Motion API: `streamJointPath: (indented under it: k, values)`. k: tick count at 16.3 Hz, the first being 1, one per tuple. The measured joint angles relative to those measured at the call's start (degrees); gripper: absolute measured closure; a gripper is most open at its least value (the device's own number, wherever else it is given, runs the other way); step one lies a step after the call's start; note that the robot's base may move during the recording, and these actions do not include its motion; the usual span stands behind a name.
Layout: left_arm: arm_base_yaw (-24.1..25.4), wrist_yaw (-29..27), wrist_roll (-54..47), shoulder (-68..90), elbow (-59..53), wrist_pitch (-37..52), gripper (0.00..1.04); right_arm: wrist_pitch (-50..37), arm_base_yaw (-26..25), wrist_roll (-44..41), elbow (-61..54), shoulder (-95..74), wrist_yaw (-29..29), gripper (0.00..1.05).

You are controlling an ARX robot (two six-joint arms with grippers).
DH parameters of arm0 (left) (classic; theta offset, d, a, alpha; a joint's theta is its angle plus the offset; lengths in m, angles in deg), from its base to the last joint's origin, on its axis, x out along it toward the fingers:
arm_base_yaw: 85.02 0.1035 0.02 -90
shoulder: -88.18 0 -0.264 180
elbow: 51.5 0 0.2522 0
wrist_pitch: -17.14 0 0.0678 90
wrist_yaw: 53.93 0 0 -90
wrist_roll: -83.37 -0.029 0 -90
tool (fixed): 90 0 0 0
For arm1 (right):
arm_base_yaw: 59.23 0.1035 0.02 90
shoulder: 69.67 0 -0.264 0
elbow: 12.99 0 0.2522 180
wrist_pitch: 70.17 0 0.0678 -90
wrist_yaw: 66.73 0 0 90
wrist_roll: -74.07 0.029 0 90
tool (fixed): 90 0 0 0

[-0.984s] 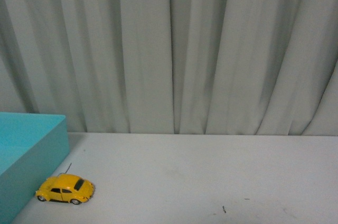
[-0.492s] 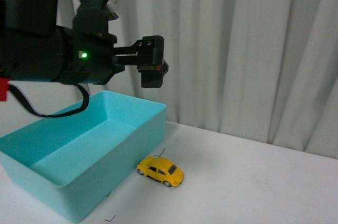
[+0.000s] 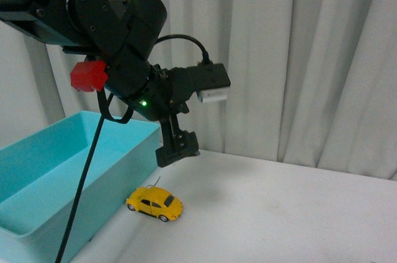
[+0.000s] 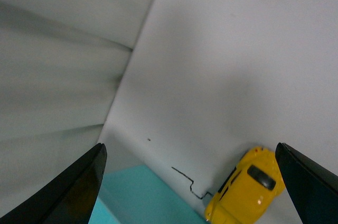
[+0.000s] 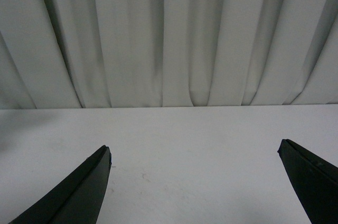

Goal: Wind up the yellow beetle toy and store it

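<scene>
The yellow beetle toy [image 3: 155,203] stands on the white table beside the outer wall of the teal box [image 3: 118,193]. My left gripper [image 3: 178,150] hangs above and a little behind the toy, pointing down, open and apart from it. In the left wrist view the toy [image 4: 245,187] lies near one black finger [image 4: 311,187], with the box corner [image 4: 142,200] beside it and the left gripper [image 4: 189,147] open and holding nothing. The right gripper [image 5: 194,146] is open over bare table and does not show in the front view.
A thin black wire [image 4: 185,182] runs from the toy along the table by the box. Pale curtains [image 3: 298,58] hang behind the table. The left arm's cable [image 3: 84,188] hangs down in front of the box.
The left gripper, level and above the box half a second ago, now points down close over the toy. The front view itself has shifted; a second ago no arm showed.
</scene>
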Motion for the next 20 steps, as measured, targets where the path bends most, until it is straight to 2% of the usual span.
streamJointPath:
  k: [3,6,9,11,20]
  values:
    - [-0.57,-4.37,-20.28,3.82,5.60,-13.51,0.07,0.00,0.00,-0.02,0.00,0.00,0.00,0.07]
    - [-0.37,-10.67,-29.75,5.81,6.45,-14.75,0.07,0.00,0.00,-0.02,0.00,0.00,0.00,0.07]
    - [-0.02,-13.38,-30.91,9.51,6.14,-14.80,0.07,0.02,0.00,-0.02,0.00,0.00,0.00,0.07]
    - [0.50,-15.17,-28.26,10.95,5.95,-14.14,0.07,0.00,0.00,-0.02,0.00,0.00,0.00,0.07]
    - [1.51,-16.48,-20.55,18.08,6.91,-11.26,0.07,0.00,0.00,-0.02,0.00,0.00,0.02,0.07]
